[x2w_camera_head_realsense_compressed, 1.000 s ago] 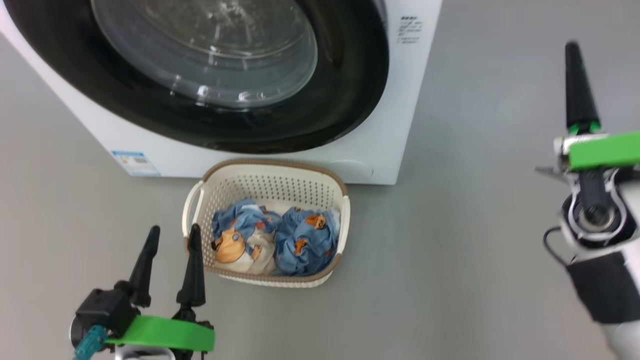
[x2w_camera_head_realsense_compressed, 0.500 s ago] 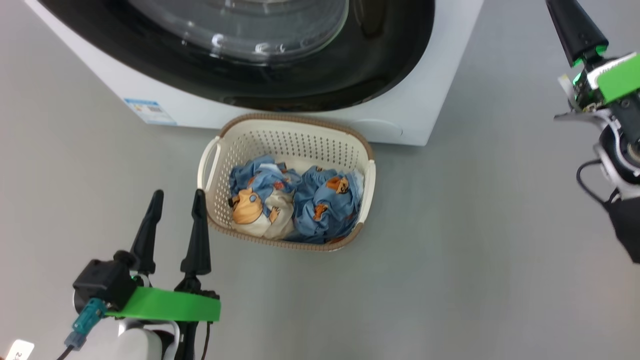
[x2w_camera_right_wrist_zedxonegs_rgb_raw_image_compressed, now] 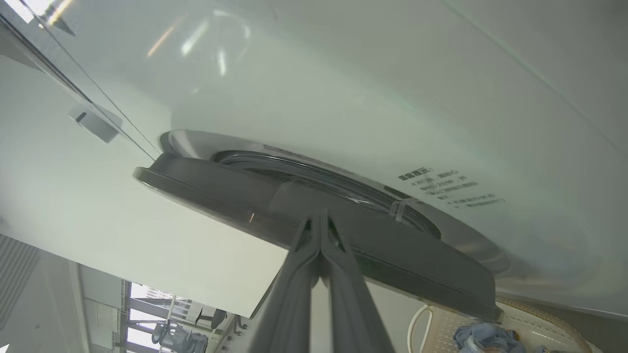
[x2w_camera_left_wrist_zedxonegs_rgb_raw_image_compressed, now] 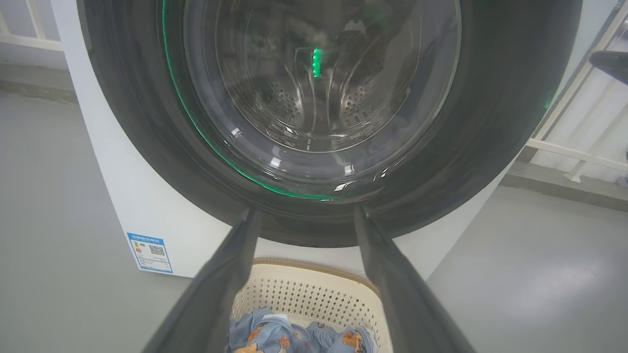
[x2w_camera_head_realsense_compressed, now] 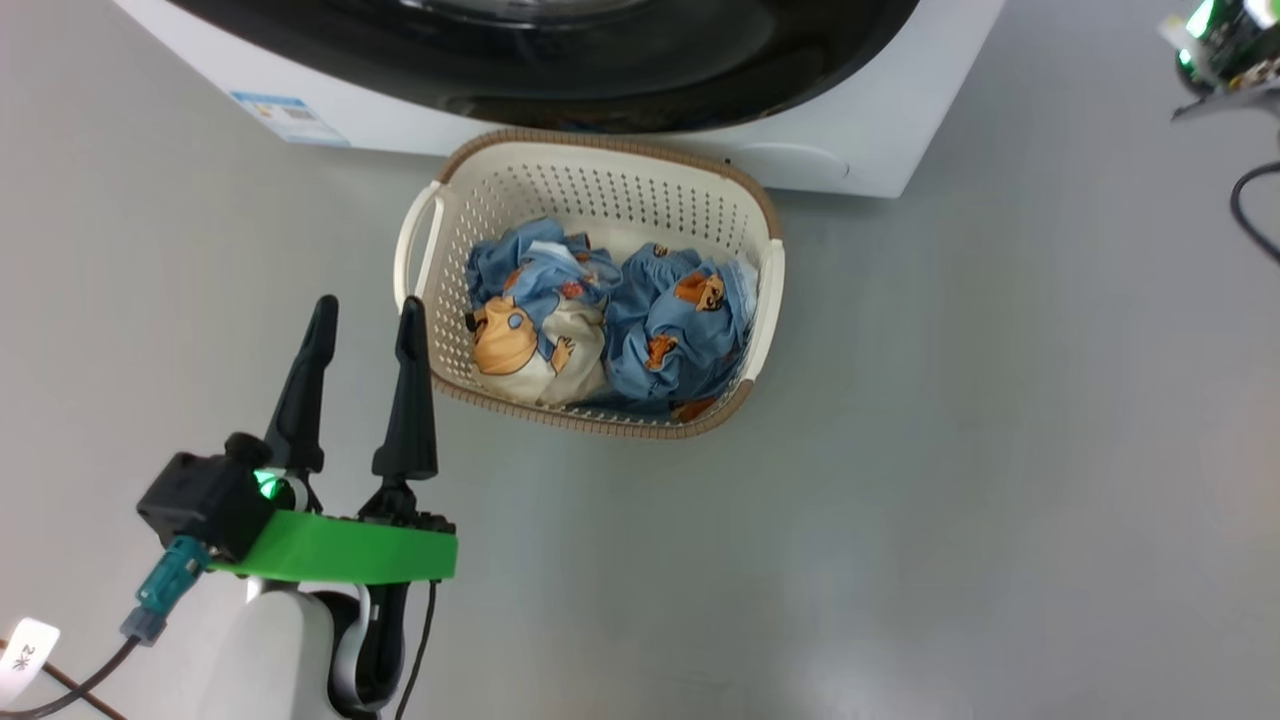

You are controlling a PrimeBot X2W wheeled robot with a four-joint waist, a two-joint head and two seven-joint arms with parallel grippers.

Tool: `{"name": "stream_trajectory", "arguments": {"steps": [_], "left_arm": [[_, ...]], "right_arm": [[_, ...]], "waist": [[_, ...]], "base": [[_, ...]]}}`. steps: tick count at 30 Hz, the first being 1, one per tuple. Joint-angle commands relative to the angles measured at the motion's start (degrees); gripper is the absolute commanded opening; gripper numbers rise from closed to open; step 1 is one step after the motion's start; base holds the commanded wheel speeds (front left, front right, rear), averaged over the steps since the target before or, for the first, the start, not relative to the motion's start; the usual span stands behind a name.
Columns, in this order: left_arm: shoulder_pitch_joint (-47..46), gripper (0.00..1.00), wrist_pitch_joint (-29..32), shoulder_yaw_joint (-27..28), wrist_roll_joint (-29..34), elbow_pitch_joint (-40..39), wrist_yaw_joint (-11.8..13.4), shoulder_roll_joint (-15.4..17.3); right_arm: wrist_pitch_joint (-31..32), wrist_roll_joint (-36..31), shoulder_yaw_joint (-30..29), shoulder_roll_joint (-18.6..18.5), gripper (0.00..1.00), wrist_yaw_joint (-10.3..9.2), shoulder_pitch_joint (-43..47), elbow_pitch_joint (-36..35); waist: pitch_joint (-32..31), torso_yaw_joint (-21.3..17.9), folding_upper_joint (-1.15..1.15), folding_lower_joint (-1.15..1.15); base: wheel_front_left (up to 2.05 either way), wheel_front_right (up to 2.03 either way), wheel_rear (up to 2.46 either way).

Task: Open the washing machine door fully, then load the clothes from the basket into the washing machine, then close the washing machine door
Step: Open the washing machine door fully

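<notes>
The cream basket [x2w_camera_head_realsense_compressed: 765,290] stands on the floor against the white washing machine [x2w_camera_head_realsense_compressed: 850,150], with blue clothes [x2w_camera_head_realsense_compressed: 660,320] bearing orange figures bunched inside. My left gripper [x2w_camera_head_realsense_compressed: 366,310] hovers open and empty just left of the basket's near corner. In the left wrist view the left gripper [x2w_camera_left_wrist_zedxonegs_rgb_raw_image_compressed: 305,213] frames the washing machine door [x2w_camera_left_wrist_zedxonegs_rgb_raw_image_compressed: 147,122], whose glass bowl shows the steel drum. In the right wrist view my right gripper [x2w_camera_right_wrist_zedxonegs_rgb_raw_image_compressed: 319,218] is shut and empty, with its tips at the black rim of the door [x2w_camera_right_wrist_zedxonegs_rgb_raw_image_compressed: 221,191]. Part of my right wrist [x2w_camera_head_realsense_compressed: 1215,40] shows at the top right.
Grey floor [x2w_camera_head_realsense_compressed: 1000,450] spreads open to the right of the basket and in front of it. A blue label [x2w_camera_head_realsense_compressed: 290,115] sits low on the machine's front. White railings [x2w_camera_left_wrist_zedxonegs_rgb_raw_image_compressed: 579,147] stand to the machine's right. A cable [x2w_camera_head_realsense_compressed: 1250,210] hangs from the right arm.
The head camera has tilted down, so the machine and basket sit higher in the picture. My right gripper has moved towards the door and its fingers have left the head view. The left gripper stays open.
</notes>
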Motion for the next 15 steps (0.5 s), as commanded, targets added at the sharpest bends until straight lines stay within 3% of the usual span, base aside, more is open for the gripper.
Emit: {"name": "stream_trajectory", "arguments": {"steps": [1,15], "left_arm": [[-0.8,1.0,-0.36,1.52,-0.45,-1.73,0.2,0.88],[-3.64,1.0,-0.36,-0.34,-2.04,-2.35,0.37,0.87]], "right_arm": [[0.87,0.33,-0.51,0.03,0.0,0.33,-1.29,-0.87],[7.08,-1.74,-0.46,1.91,0.0,0.33,-8.82,1.77]], "waist": [[2.21,0.91,0.0,0.0],[7.03,3.03,0.0,0.0]], "base": [[0.0,0.0,0.0],[0.0,0.0,0.0]]}}
